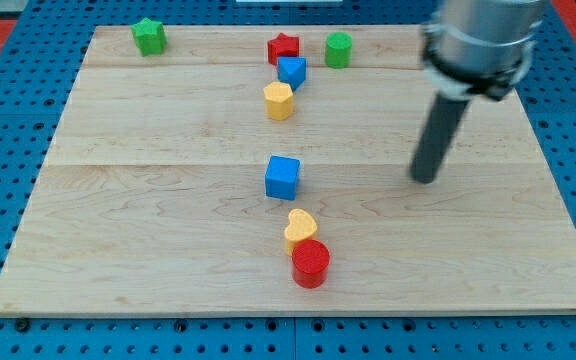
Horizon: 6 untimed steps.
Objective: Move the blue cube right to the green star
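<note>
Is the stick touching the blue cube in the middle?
No, my tip rests on bare wood well toward the view's right of the blue cube, with a clear gap between them.

Two green blocks (149, 36) (338, 49), two red (283, 47) (310, 264), two blue (291, 71) (282, 177), two yellow (279, 101) (300, 229).

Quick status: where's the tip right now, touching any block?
My tip: no hand fitted, nothing held; on bare board, at the view's right of the blue cube, touching no block.
</note>
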Motion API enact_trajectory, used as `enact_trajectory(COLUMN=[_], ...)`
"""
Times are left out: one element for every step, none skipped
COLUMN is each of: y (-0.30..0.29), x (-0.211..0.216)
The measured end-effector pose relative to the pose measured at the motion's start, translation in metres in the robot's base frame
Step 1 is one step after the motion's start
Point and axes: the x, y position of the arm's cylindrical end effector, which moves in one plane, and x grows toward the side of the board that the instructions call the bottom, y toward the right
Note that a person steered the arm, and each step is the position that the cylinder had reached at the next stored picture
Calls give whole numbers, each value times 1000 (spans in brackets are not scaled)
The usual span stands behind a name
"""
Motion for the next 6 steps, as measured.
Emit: enact_trajectory(y=[-100,-209,-231,-250,-273,-278], x=[4,-10,-22,-8,-40,-90])
